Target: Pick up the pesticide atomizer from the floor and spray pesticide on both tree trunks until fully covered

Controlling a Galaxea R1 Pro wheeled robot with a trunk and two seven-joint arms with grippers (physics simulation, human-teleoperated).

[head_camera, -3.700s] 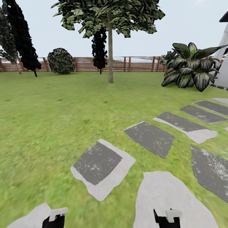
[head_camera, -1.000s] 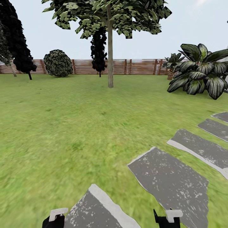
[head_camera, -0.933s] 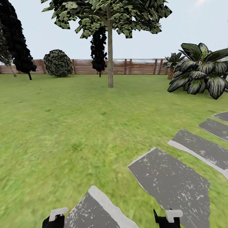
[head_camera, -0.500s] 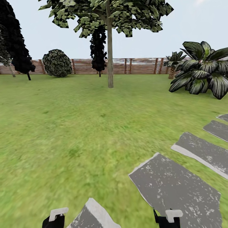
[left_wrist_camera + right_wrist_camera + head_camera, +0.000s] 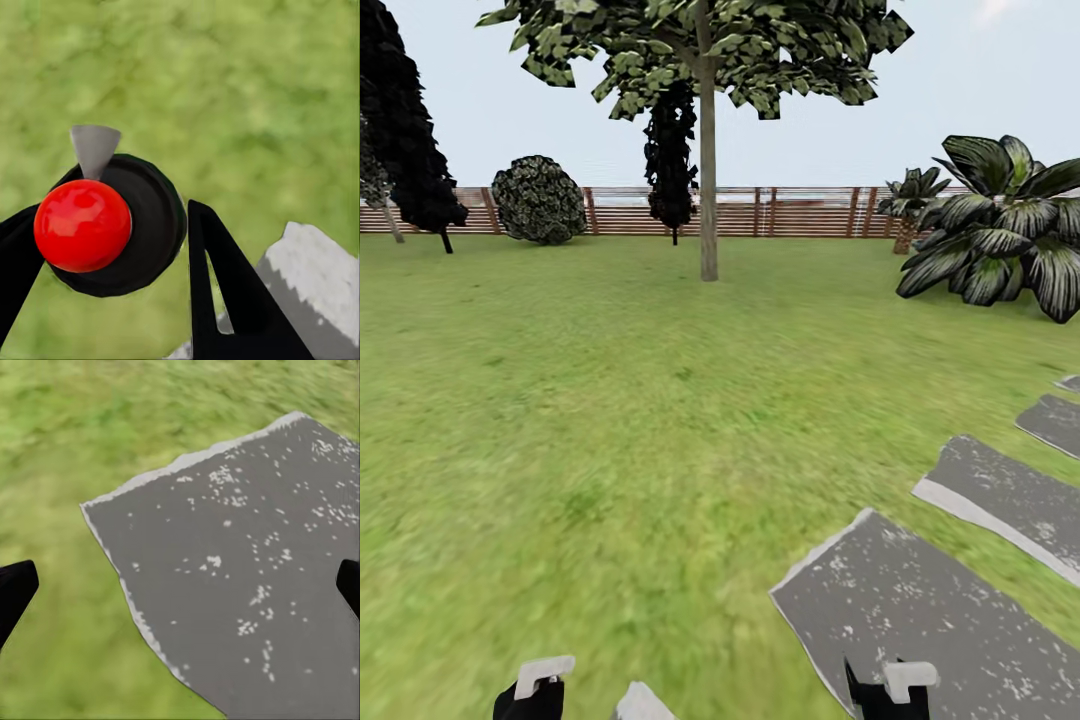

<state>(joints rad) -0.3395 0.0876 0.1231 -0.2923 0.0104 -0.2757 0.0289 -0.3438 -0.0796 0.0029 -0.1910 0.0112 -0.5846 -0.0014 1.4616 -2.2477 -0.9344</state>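
Atomizer (image 5: 101,221) sits gripped in left claw (image 5: 105,247); right claw (image 5: 180,585) spread, empty. Tree trunk (image 5: 708,190) at 12 o'clock, far, unsprayed.

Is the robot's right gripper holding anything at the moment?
No, the right gripper stands wide open, with just a grey paving stone and grass beneath it.

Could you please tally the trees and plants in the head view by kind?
Tall leafy tree: 1
Narrow dark trees: 3
Round bush: 1
Broad-leaved plants: 2
Total: 7
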